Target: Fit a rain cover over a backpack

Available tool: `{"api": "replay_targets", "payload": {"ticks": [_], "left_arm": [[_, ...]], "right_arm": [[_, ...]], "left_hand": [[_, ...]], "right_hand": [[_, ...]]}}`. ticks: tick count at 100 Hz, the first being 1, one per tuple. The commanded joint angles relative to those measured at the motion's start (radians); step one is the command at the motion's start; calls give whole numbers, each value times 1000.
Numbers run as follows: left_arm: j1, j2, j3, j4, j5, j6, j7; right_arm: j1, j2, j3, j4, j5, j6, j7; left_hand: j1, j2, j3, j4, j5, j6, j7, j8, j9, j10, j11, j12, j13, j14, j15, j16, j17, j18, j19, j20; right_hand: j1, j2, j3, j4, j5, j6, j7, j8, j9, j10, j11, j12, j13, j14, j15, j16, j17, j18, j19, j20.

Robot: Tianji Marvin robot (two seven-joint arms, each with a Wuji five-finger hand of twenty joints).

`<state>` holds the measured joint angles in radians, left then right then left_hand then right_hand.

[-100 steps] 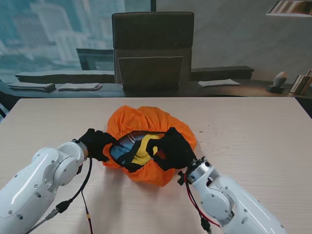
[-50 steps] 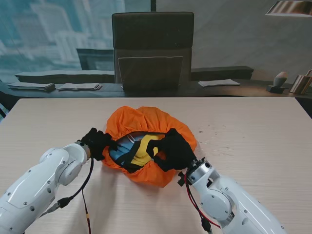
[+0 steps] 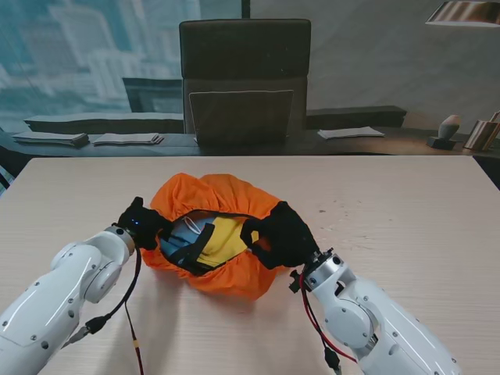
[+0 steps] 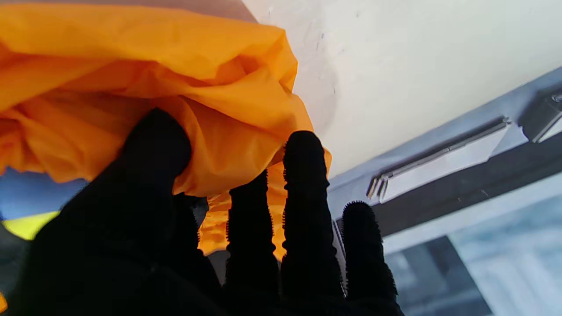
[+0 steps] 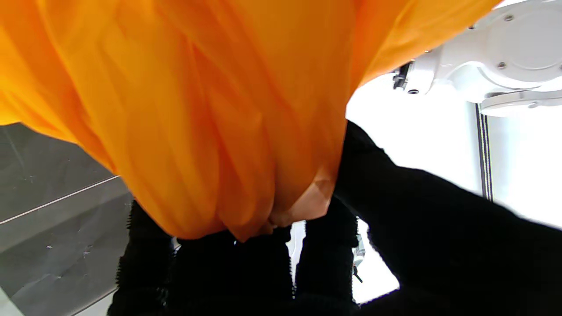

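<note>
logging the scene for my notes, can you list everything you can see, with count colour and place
rain cover: one, orange, middle of the table, pulled over most of the backpack, its opening facing me
backpack: one, blue and yellow with black straps, showing through the cover's opening
table: one, pale wood grain, under everything
chair: one, dark, beyond the table's far edge
papers: a few flat stacks, pale, on the dark ledge behind the table
small ornament: one, pale on a dark base, far right of that ledge
cables: black and red, hanging from both forearms
left hand: black glove, gripping the cover's left edge
right hand: black glove, gripping the cover's right edge
</note>
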<state>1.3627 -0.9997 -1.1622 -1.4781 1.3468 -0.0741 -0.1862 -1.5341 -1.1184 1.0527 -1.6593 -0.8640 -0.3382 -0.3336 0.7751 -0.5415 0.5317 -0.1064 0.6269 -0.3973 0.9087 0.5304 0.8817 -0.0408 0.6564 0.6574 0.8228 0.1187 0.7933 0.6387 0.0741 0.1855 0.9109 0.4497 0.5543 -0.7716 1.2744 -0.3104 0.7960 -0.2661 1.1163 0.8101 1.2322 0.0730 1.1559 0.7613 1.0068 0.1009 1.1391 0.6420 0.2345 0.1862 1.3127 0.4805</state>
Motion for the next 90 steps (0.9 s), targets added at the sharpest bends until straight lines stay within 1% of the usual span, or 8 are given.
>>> {"api": "replay_targets", "payload": {"ticks": [1, 29, 52, 66, 70, 79, 83, 90], "left_arm": [[24, -3, -38, -44, 0, -42, 63], [106, -17, -179, -173, 3, -160, 262], [128, -36, -205, -187, -142, -243, 295], [142, -38, -228, -189, -136, -237, 320], [145, -39, -234, -190, -135, -231, 324], [151, -38, -243, -199, -124, -220, 322], [153, -38, -244, -201, -125, -220, 320], [150, -41, -241, -197, -167, -230, 292]], "right_arm": [[6, -2, 17, 0, -5, 2, 3], [5, -8, 82, -23, -3, -25, -29], [9, -18, 107, -26, 13, -31, -66], [2, -31, 125, -39, 65, -24, -78], [2, -33, 129, -43, 76, -23, -78], [0, -35, 137, -47, 94, -26, -72], [-2, -37, 139, -50, 105, -25, -70], [-3, -39, 139, -52, 116, -22, -68]], "left_hand": [[-45, 72, -4, -32, 83, 119, 172, -1, 64, 15, 33, 11, 79, 14, 36, 10, 34, 45, 61, 40], [-63, 22, -29, -48, 165, 151, 231, -146, 185, 25, 44, -23, 215, 7, 54, 17, 213, 12, 103, 48], [-120, 90, -80, -35, 212, 129, 237, -20, 243, 47, 114, 39, 223, 70, 182, 94, 213, 44, 134, 59], [-65, 160, -116, -15, 92, 77, 204, 85, 263, 54, 175, 85, 236, 57, 276, 104, 187, 39, 163, 82], [-18, 150, -95, -17, 55, 98, 181, 57, 260, 23, 146, 68, 238, 45, 243, 77, 192, 37, 162, 81], [30, 87, 13, -31, 42, 169, 191, -54, 239, 37, 62, 41, 208, 61, 131, 25, 194, 24, 133, 65], [47, 66, 43, -34, 34, 189, 152, -124, 249, 15, 22, 70, 213, 22, 104, 9, 194, 17, 126, 61], [50, 45, 59, -33, -43, 171, 26, -169, 244, 0, 2, 104, 174, 56, 100, 23, 131, 43, 79, 43]], "right_hand": [[22, 7, 34, -14, -8, -14, 21, 6, 28, 21, 51, 19, 31, -17, 30, 14, 9, 16, 29, 15], [28, 4, 33, -12, -7, -9, 23, 5, 27, 28, 52, 22, 30, -13, 32, 19, 15, 22, 26, 14], [27, 3, 35, -12, -7, -9, 23, 6, 27, 26, 51, 23, 28, -13, 30, 20, 20, 27, 24, 13], [30, 2, 35, -12, -6, -6, 24, 5, 26, 32, 50, 23, 27, -12, 31, 22, 20, 28, 22, 12], [31, 1, 35, -12, -6, -6, 24, 5, 26, 32, 51, 24, 27, -11, 31, 22, 20, 28, 22, 12], [30, 3, 34, -12, -6, -5, 24, 5, 26, 32, 50, 24, 25, -13, 31, 22, 18, 28, 20, 11], [31, 3, 34, -11, -6, -6, 23, 4, 26, 32, 50, 24, 25, -13, 30, 22, 18, 28, 20, 11], [33, 2, 33, -11, -6, -3, 23, 4, 25, 34, 50, 24, 23, -10, 30, 23, 17, 28, 19, 11]]}}
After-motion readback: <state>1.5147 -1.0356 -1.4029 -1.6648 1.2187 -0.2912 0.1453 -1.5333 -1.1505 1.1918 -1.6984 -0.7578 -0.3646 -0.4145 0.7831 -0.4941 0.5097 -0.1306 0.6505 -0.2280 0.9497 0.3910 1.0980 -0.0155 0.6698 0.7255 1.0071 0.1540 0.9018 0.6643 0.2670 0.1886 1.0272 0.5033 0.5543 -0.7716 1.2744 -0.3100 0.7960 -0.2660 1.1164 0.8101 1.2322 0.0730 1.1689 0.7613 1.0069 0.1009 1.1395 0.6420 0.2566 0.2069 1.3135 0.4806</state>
